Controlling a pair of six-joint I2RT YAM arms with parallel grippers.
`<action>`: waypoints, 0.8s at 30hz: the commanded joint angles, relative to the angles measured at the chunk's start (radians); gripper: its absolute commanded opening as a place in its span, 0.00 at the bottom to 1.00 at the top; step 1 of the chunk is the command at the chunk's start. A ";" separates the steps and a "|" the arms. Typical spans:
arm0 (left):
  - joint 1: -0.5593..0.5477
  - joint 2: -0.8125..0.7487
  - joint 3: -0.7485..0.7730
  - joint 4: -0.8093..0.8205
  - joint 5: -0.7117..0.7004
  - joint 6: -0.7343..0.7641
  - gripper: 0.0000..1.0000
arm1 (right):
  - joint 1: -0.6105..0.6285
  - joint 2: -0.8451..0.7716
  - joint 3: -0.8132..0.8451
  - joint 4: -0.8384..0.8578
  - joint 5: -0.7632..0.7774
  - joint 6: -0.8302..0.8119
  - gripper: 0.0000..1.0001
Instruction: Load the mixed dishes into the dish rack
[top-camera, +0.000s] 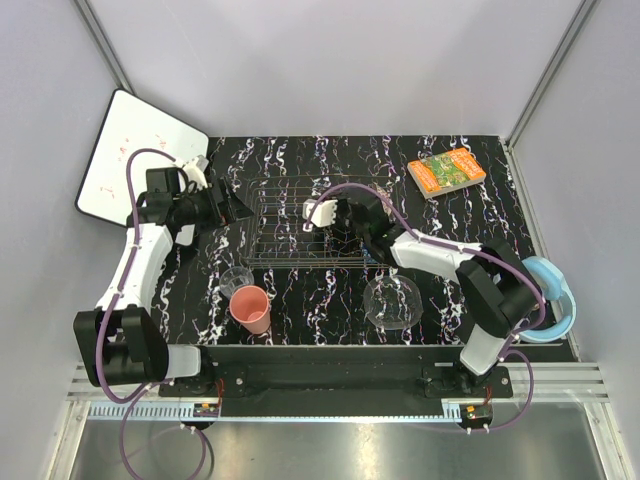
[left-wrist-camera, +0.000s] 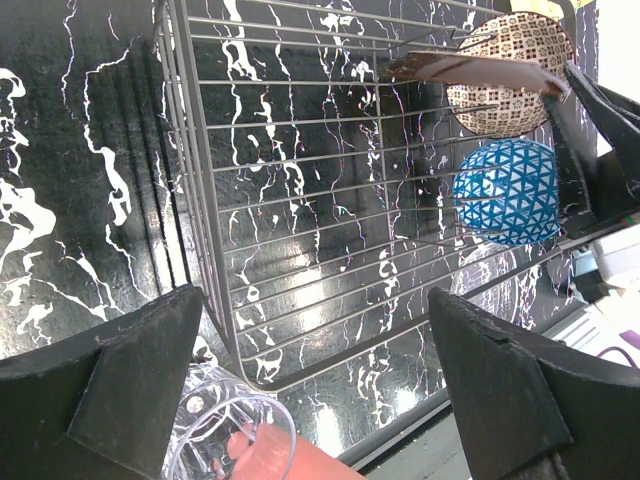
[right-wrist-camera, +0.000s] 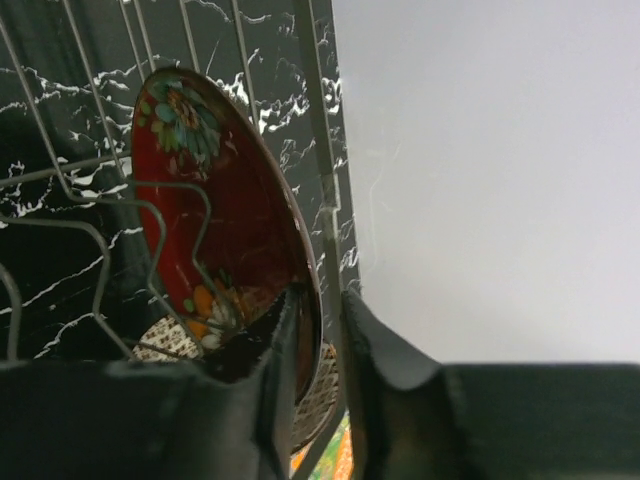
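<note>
- Centre of the top view: right gripper (top-camera: 322, 212) sits inside the right half of the dish rack (top-camera: 285, 228). Step in hand looks like seating the red flower-rimmed dish (right-wrist-camera: 215, 230) in a slot.
- Right wrist view: dish stands on edge among the wires with its rim between the two fingers. Jaws are narrowly parted. Pinching or slack, cannot tell.
- Already racked, right side of the left wrist view: blue patterned bowl (left-wrist-camera: 505, 190) and tan-red patterned bowl (left-wrist-camera: 515, 60) above it, both on edge.
- Left gripper (left-wrist-camera: 315, 295) is spread wide and holds nothing, at the rack's left edge.
- Not yet loaded: small clear glass (top-camera: 237, 280) and pink plastic cup (top-camera: 250, 308) at lower left of the rack, clear glass plate (top-camera: 392, 302) at lower right, all on the table (top-camera: 330, 300).
- Next, my read: right lets go fully, then backs straight out along the dish's plane. Sideways drift could tip the dish or snag a wire.
- Room: rack's left half is bare wire, with space for cup and glass. It's tight on the right, with tines close beside the fingers and a rack wire running just beside the rim.
</note>
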 joint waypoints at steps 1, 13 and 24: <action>0.008 -0.041 0.028 0.029 0.013 0.006 0.99 | -0.009 -0.040 -0.030 0.068 0.085 0.080 0.41; 0.013 -0.067 0.033 0.023 0.010 0.017 0.99 | 0.002 -0.284 -0.035 -0.079 0.226 0.310 0.99; 0.016 -0.083 0.054 0.000 0.010 0.030 0.99 | -0.056 -0.691 0.032 -0.751 0.267 1.388 1.00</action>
